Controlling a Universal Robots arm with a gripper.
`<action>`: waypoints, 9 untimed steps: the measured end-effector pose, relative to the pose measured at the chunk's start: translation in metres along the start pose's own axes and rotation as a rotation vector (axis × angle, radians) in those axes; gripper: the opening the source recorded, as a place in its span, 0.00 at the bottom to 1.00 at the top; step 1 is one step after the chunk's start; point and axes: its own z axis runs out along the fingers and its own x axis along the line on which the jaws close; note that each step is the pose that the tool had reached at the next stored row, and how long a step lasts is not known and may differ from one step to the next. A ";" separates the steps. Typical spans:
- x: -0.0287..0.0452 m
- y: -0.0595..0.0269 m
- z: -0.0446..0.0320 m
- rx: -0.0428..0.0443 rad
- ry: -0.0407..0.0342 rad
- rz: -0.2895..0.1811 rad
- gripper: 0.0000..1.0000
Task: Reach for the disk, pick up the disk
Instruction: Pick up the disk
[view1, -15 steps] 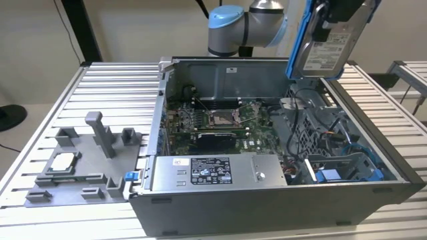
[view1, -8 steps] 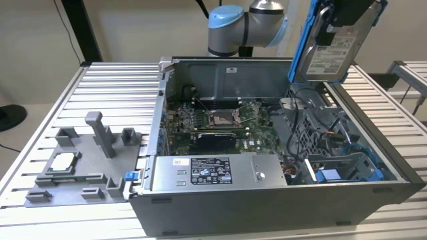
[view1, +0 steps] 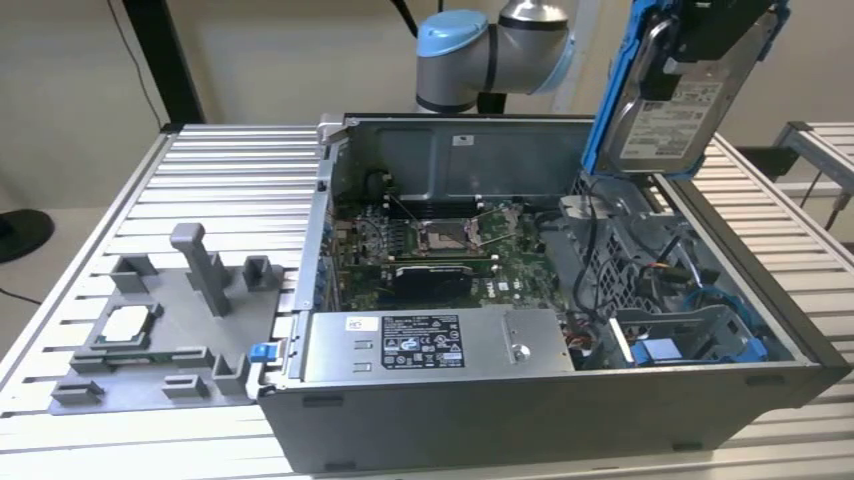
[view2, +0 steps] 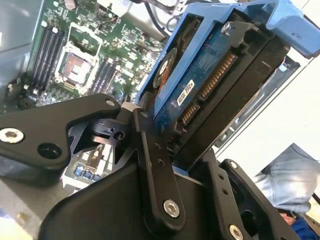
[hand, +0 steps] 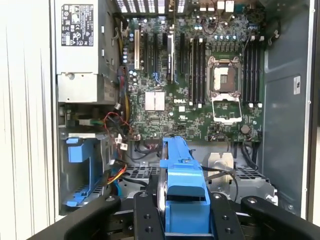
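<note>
while the exterior view shows the disk (view1: 671, 95) lifted clear above the open computer case (view1: 534, 400), near the case's far corner on the exterior view's right, the two wrist views show how it is held. in the exterior view its white label faces the camera and its long axis runs nearly upright, tilted a little, with the blue frame (view1: 611, 90) along its edge and the hand (view1: 714, 30) clamped on its upper part. the second wrist view gives the other face: the blue circuit board and gold connector row of the disk (view2: 210, 75), pinched between black fingers (view2: 150, 165) that are closed narrow on it. the first wrist view looks along the disk's thin edge (hand: 182, 190), the blue frame end-on, with the motherboard (hand: 200, 90) and the empty blue drive bay (hand: 80, 170) below. outside the case, a grey fixture (view1: 160, 320) sits on the slatted surface (view1: 240, 170).
</note>
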 end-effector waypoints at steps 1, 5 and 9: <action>0.0023 -0.0001 0.0000 0.0000 0.0000 0.000 0.00; 0.0106 -0.0003 0.0000 0.0000 -0.0002 0.000 0.00; 0.0186 -0.0005 0.0000 0.0000 -0.0004 0.000 0.00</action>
